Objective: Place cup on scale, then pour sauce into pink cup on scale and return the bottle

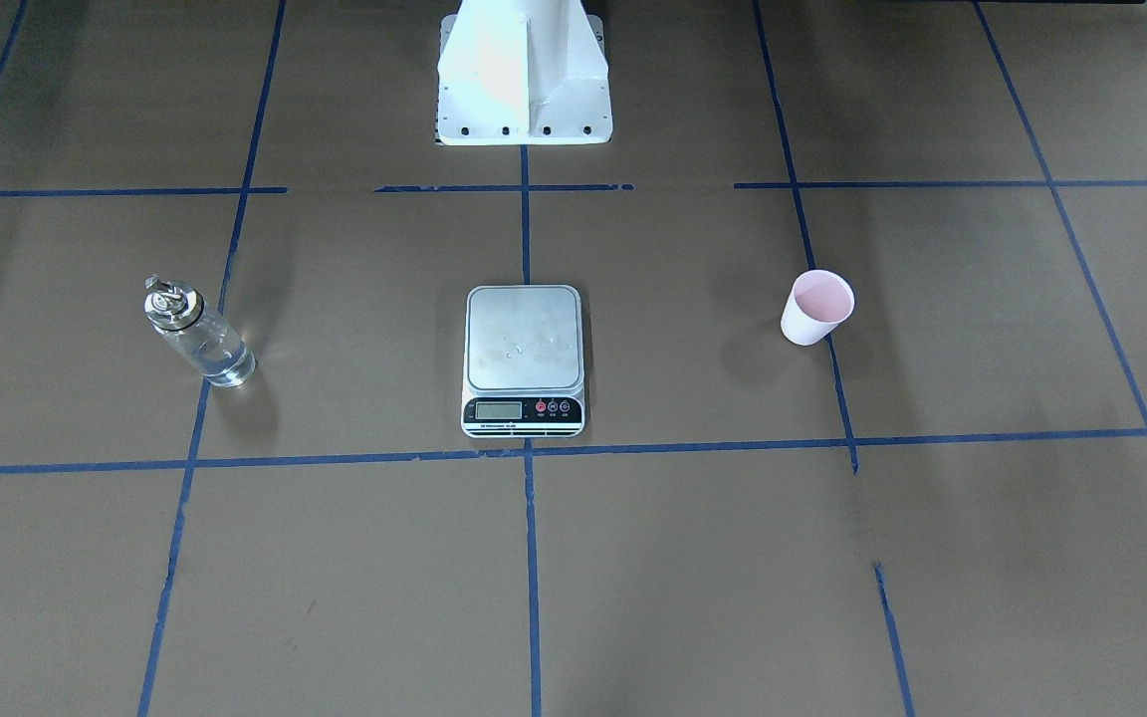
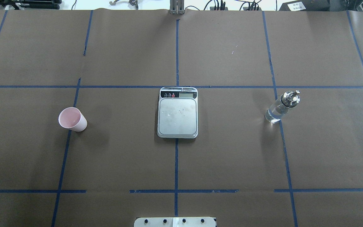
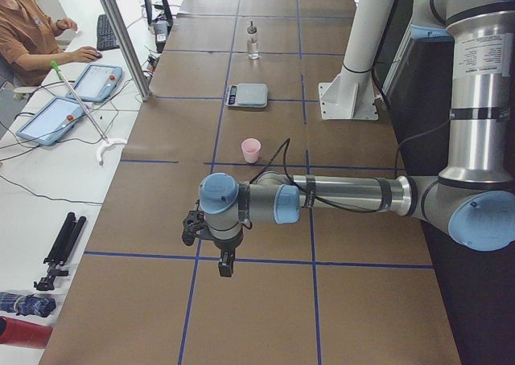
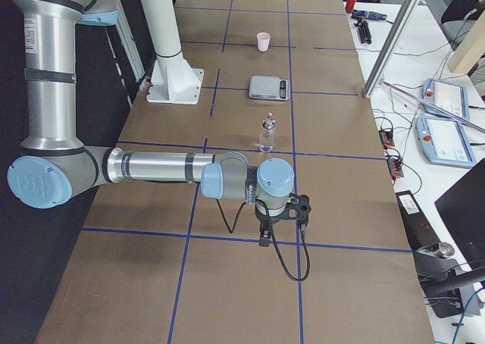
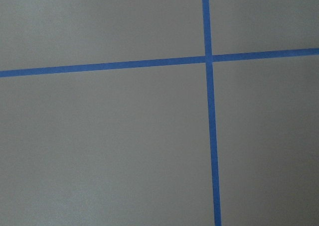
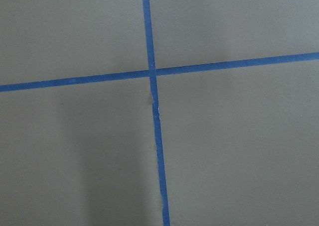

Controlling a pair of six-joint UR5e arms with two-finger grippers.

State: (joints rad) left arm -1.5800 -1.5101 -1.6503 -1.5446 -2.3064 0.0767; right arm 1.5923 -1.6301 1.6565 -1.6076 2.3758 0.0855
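Nearest, seen from the table's left end, the left gripper [image 3: 226, 267] is hanging fingers-down over the brown paper-covered table [image 2: 232, 157], well short of everything; its own camera is showing only paper and crossing blue tape lines [image 5: 209, 111], and whether its fingers are spread or closed cannot be told. Beyond it the small pink paper cup [image 2: 72, 119] is standing upright and empty on a tape line. Further on, the digital kitchen scale [image 2: 177, 115] is sitting at the table's middle, its silver platform bare and its display strip facing away from the robot. Further again, the clear glass bottle [image 2: 280, 107] with a silver pour spout is standing upright, partly filled with colourless sauce [image 2: 273, 115]. Past it the right gripper [image 4: 263, 239] is hanging over bare paper, its finger state likewise impossible to tell. No step looks begun, so moving the cup is probably first. The left arm is on the cup's side; it would do well closing lightly across the thin wall so the paper is not crushing, then setting the cup level on the centre of the platform.
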